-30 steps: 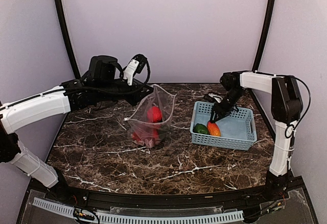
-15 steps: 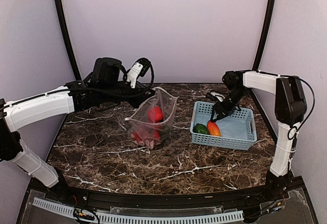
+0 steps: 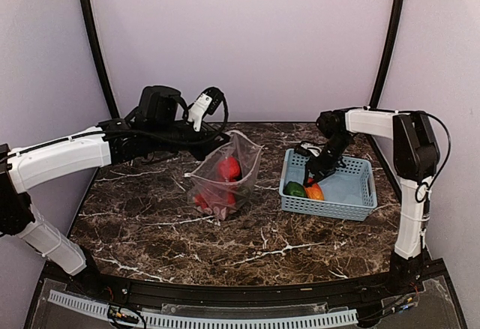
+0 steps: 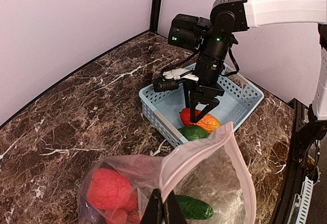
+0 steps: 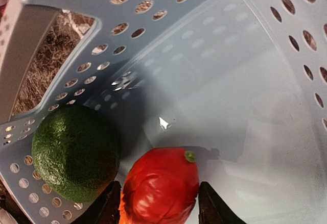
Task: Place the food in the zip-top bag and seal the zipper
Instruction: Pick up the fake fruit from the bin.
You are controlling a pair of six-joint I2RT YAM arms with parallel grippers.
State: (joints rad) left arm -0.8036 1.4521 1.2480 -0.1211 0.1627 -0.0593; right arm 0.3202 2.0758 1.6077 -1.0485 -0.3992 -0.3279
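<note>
Pinches the pinkish-white zipper strip (image 4: 191,152) in the closed left pincer (image 4: 163,211), holding the mouth of the crinkly clear plastic bag (image 4: 219,178) agape for loading. Straddles the orange-red toy piece (image 5: 161,183) with the right pincer (image 5: 159,204), inside the light-blue slotted basket (image 5: 245,81); grip impossible to confirm.

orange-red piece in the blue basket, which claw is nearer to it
Right. The right claw is in the blue basket, a finger each side of the orange-red piece; the left claw is away at the zip-top bag, pinching its rim.
</note>
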